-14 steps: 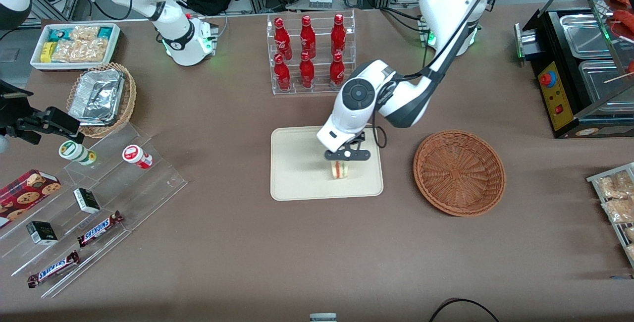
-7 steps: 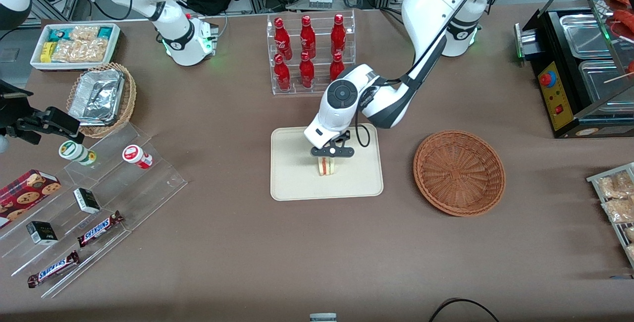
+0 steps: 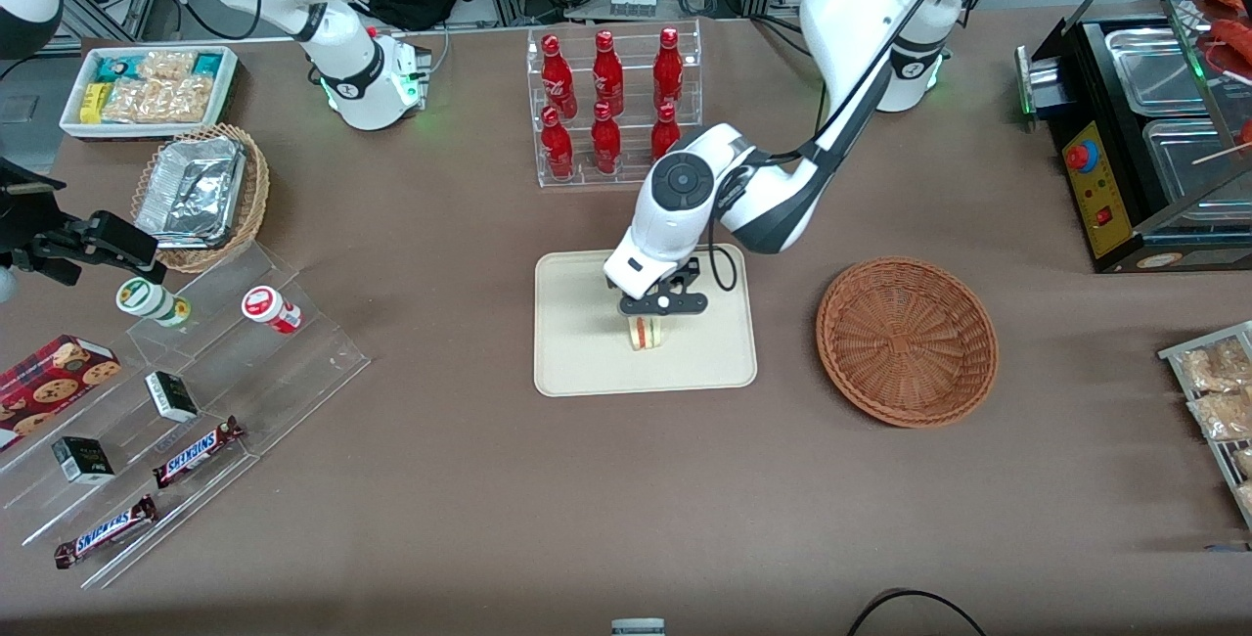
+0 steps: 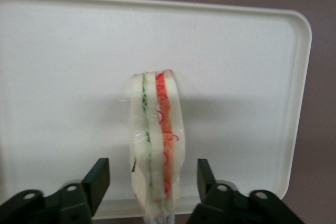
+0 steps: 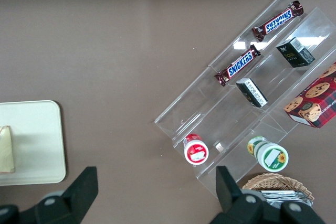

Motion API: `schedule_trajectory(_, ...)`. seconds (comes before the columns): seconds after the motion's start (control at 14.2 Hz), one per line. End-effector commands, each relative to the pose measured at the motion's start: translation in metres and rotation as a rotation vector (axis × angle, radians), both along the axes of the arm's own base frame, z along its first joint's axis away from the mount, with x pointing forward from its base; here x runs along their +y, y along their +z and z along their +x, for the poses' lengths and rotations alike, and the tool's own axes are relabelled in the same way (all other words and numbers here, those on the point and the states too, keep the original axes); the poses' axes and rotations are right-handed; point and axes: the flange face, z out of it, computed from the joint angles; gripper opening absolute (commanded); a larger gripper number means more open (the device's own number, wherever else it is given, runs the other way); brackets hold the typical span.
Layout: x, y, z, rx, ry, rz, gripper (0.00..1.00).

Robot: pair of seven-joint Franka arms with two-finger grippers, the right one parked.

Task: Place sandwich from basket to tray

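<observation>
The sandwich (image 3: pixel 645 333) stands on edge near the middle of the cream tray (image 3: pixel 587 362), its white bread and its green and red-orange layers showing. My left gripper (image 3: pixel 657 313) hangs right over it and is open. In the left wrist view the sandwich (image 4: pixel 156 140) rests on the tray (image 4: pixel 63 77) between the black fingers (image 4: pixel 97 179), with a clear gap on each side of it. The reddish-brown basket (image 3: pixel 907 340) sits beside the tray toward the working arm's end and holds nothing. The right wrist view catches the tray's end (image 5: pixel 31 145) with the sandwich (image 5: pixel 6 148) on it.
A clear rack of red bottles (image 3: pixel 611 108) stands farther from the camera than the tray. A stepped acrylic stand with snacks (image 3: pixel 176 401), a tan basket of foil trays (image 3: pixel 201 196) and a white bin (image 3: pixel 147 88) lie toward the parked arm's end. A black appliance (image 3: pixel 1144 127) stands at the working arm's end.
The gripper carried the sandwich a short way across the tray toward the parked arm's end, then stopped. The sandwich now rests on the tray with the fingers apart from it.
</observation>
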Motion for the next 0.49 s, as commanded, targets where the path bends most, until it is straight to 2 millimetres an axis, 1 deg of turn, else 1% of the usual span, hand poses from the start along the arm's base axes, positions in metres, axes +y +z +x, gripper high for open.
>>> schedule_trajectory(0.0,0.036,0.068,0.007,-0.009,0.093,0.062,1.0)
schedule_trajectory(0.14,0.072,0.116,0.014,0.0,0.172,0.1,1.0)
schedule_trajectory(0.28,0.124,0.163,0.027,0.005,0.245,0.129,1.0)
schedule_trajectory(0.35,0.147,0.184,0.029,0.011,0.272,0.145,1.0)
schedule_trajectory(0.42,0.176,0.207,0.031,0.014,0.266,0.158,1.0)
